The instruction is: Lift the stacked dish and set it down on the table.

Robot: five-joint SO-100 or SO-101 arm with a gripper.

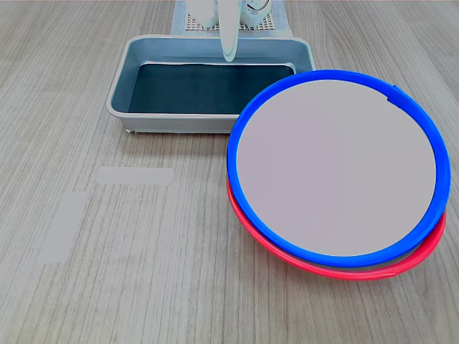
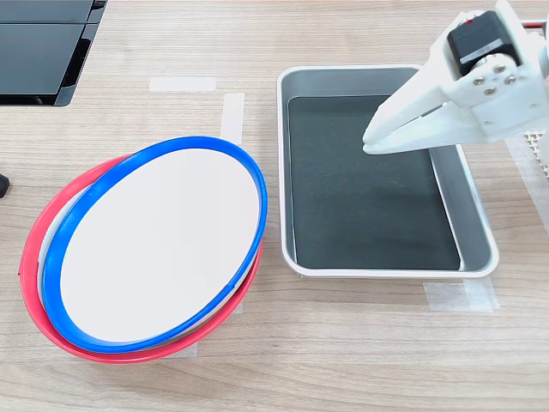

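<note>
The stacked dish [image 1: 337, 168] [image 2: 163, 257], blue-rimmed with a pale inside, rests slightly tilted on a red-rimmed dish [image 1: 323, 271] [image 2: 30, 283] on the wood-grain table [image 1: 107, 287] [image 2: 360, 360]. My white gripper [image 1: 229, 54] [image 2: 371, 142] hangs over the grey tray, well apart from both dishes. Its fingers are pressed together with nothing between them. In the second exterior view the dishes lie at the left and the gripper at the upper right.
A grey tray [image 1: 118, 93] [image 2: 377, 273] with a dark bottom sits beside the dishes. Pale tape strips [image 1: 136, 175] [image 2: 182, 84] lie on the tabletop. A black object [image 2: 43, 51] occupies the second exterior view's top left corner.
</note>
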